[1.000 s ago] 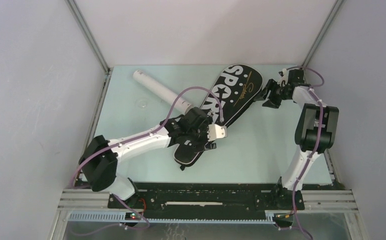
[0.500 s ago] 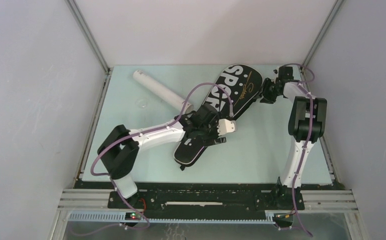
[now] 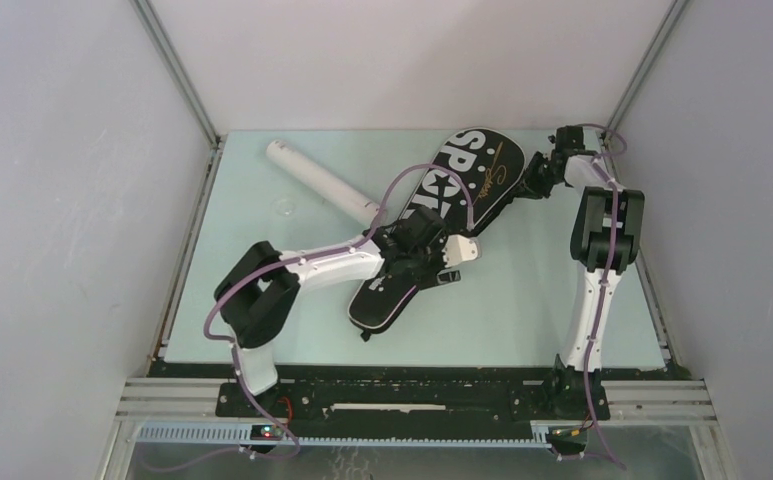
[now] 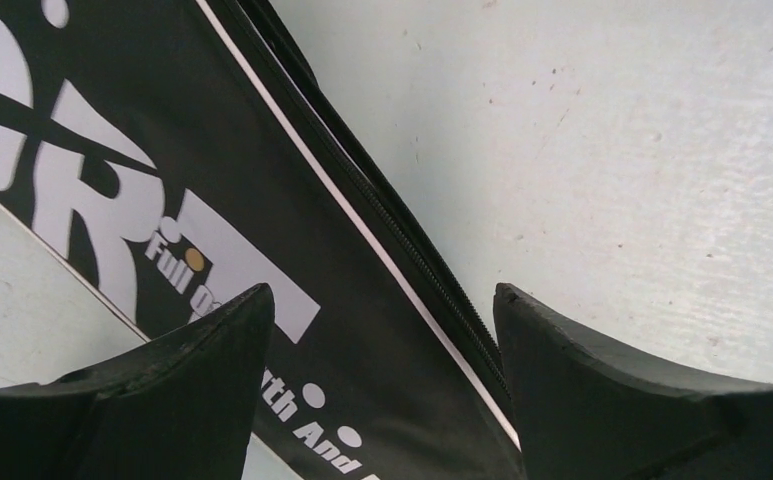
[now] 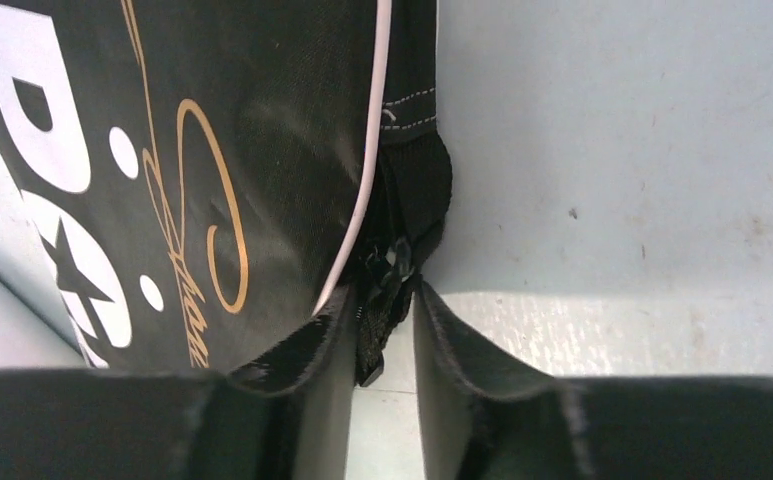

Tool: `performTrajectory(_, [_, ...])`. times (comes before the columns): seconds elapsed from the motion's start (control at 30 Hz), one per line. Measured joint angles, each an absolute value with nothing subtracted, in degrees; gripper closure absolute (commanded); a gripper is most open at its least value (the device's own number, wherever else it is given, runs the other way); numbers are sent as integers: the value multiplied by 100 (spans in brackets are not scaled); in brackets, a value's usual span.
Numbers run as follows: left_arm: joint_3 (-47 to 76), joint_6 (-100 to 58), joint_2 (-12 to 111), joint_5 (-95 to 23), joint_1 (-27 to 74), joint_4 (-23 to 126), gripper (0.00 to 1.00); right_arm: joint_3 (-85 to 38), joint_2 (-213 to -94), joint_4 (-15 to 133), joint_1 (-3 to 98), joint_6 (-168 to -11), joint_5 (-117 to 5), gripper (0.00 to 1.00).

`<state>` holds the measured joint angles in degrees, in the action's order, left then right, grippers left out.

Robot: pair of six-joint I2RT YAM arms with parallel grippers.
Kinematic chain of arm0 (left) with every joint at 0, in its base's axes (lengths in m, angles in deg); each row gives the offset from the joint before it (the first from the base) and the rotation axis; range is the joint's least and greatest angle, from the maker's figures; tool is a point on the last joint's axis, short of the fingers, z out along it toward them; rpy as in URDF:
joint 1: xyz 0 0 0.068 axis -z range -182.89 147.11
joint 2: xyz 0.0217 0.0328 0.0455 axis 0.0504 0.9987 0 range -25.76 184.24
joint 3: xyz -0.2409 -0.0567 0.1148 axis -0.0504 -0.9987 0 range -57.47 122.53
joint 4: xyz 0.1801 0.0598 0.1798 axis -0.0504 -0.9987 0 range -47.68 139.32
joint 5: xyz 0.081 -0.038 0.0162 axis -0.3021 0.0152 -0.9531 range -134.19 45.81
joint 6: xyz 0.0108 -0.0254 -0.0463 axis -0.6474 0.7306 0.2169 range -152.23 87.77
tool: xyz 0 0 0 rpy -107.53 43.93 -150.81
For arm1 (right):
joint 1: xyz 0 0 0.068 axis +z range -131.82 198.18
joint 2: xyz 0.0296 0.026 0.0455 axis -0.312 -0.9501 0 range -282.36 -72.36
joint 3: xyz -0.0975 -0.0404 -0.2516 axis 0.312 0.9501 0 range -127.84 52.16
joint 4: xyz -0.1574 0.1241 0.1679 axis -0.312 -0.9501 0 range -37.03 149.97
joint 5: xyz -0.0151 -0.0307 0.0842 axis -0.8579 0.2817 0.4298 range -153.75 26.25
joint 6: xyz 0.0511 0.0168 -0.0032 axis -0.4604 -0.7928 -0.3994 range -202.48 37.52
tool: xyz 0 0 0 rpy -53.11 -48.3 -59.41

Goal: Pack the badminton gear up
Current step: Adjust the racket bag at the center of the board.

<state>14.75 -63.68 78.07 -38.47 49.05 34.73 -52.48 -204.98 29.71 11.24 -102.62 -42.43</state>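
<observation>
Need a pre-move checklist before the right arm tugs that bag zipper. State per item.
1. Placement: the zipper pull sits between the fingers of the right gripper: ok.
2. Grip: right gripper clamped firmly on the pull: cannot tell; a slim gap shows beside it.
3. Free arm: left gripper open, jaws wide over the zipper edge of the bag: ok.
4. Hold-down: left gripper pinning the bag: cannot tell; contact not visible.
5. Clutter: tube off the zipper side, lying left of the bag: ok.
6. Contents: racquets and shuttlecocks packed: cannot tell; none in view.
</observation>
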Motion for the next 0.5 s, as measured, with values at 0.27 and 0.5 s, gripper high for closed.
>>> performTrajectory(0.27, [1528, -6438, 8187, -4138, 4910, 3121, 21, -5493, -20697, 2794, 1119, -10378, -4151, 100])
performTrajectory(0.5, [1600, -6569, 8290, -4610, 4912, 2832, 49, -4761, -20270, 3019, 1063, -10151, -4044, 100])
